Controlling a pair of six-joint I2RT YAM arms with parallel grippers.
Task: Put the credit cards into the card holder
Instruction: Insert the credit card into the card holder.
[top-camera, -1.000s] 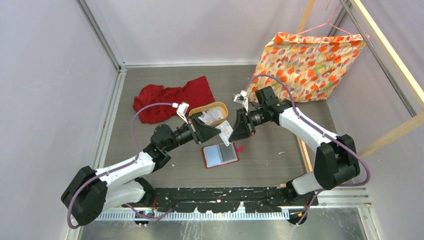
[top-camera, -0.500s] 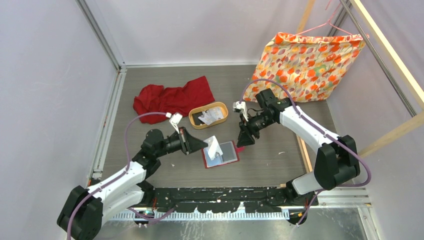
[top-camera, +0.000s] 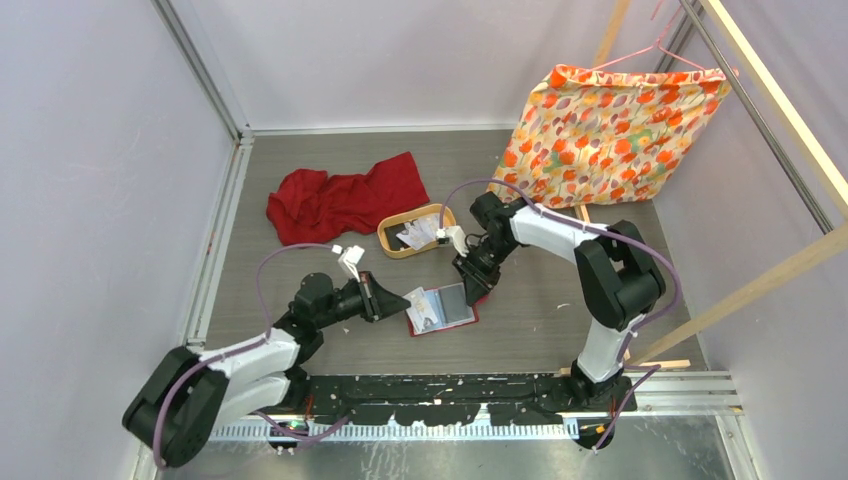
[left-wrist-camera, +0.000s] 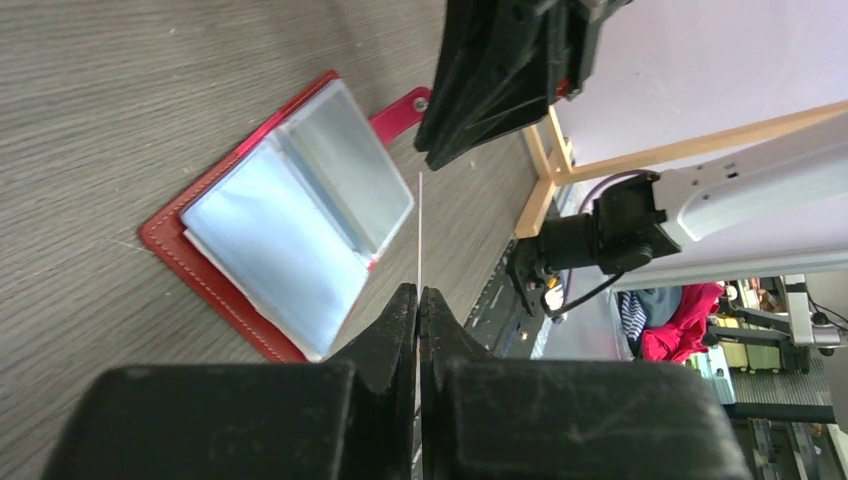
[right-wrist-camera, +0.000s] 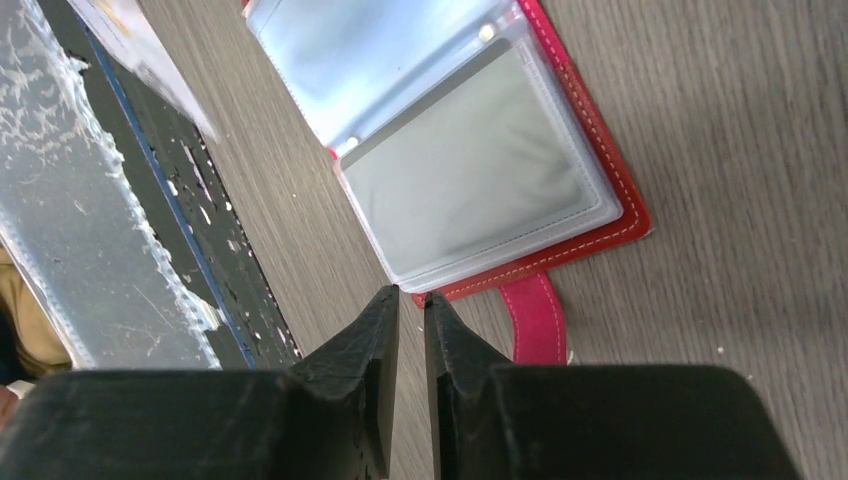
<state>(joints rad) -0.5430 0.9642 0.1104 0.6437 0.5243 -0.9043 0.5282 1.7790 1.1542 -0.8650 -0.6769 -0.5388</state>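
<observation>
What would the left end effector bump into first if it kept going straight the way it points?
Most likely the open card holder, with the credit card it pinches arriving first. Height is unclear; the right end effector sits just beyond.

Grey table (top-camera: 540, 320) right of the open red leather card holder (top-camera: 455, 306) lies free; black right gripper (top-camera: 470, 294) crowds its far corner (perhaps touching).

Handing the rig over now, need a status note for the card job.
Left gripper: shut on one pale thin credit card, at the open red leather folding card holder's left edge.
Right gripper: jaws barely apart, empty, by the holder's snap tab.
Done: none; visible pockets look empty.
Left: insert this card, then the cards in the oval wooden tray.
</observation>
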